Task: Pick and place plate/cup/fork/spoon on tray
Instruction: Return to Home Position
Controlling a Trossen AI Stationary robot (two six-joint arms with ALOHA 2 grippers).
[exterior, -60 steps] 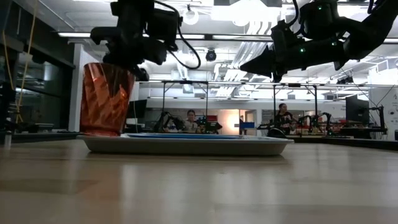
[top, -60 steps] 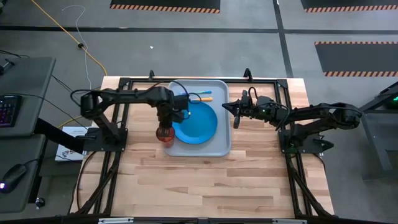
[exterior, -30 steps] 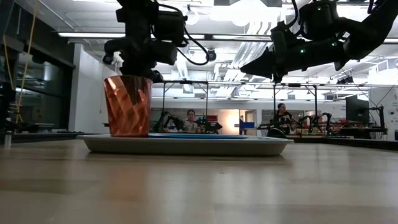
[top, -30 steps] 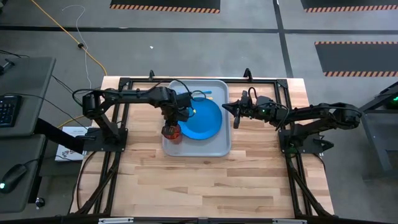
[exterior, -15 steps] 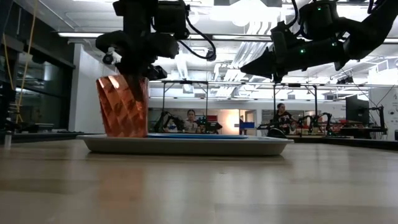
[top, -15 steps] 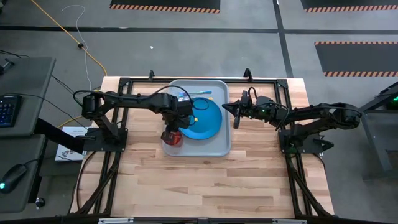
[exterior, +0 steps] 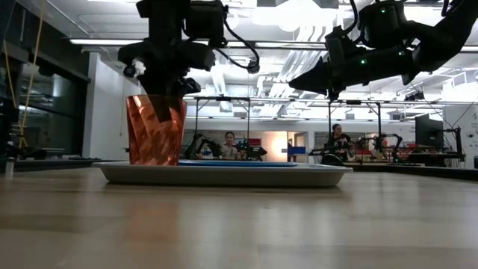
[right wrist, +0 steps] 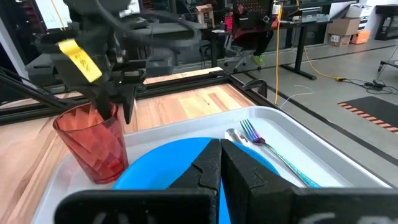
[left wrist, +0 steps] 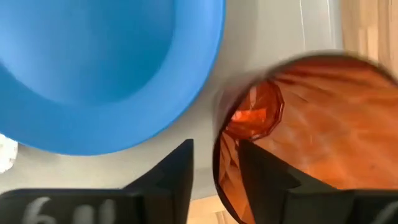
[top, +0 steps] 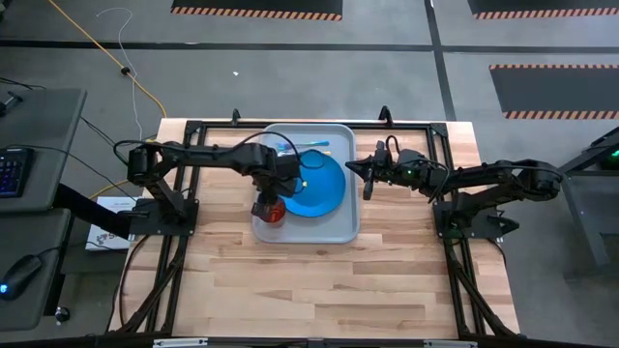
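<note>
Left pincer (left wrist: 214,177) apparently astride cup (left wrist: 298,130) rim

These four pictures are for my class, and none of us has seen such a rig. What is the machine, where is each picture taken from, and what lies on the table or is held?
It is a robot with two dark arms at a wooden table, each ending in a gripper with two jaws. One picture looks straight down, one looks level across the tabletop, and two come from cameras on the arms' wrists.

On the table lies a grey tray. In it are a blue plate, a fork and a spoon.

The left gripper is letting go of the red-orange cup's rim, one jaw inside and one outside, at the tray's left edge beside the plate. The right gripper waits above the tray's right edge, jaws shut and holding nothing.
</note>
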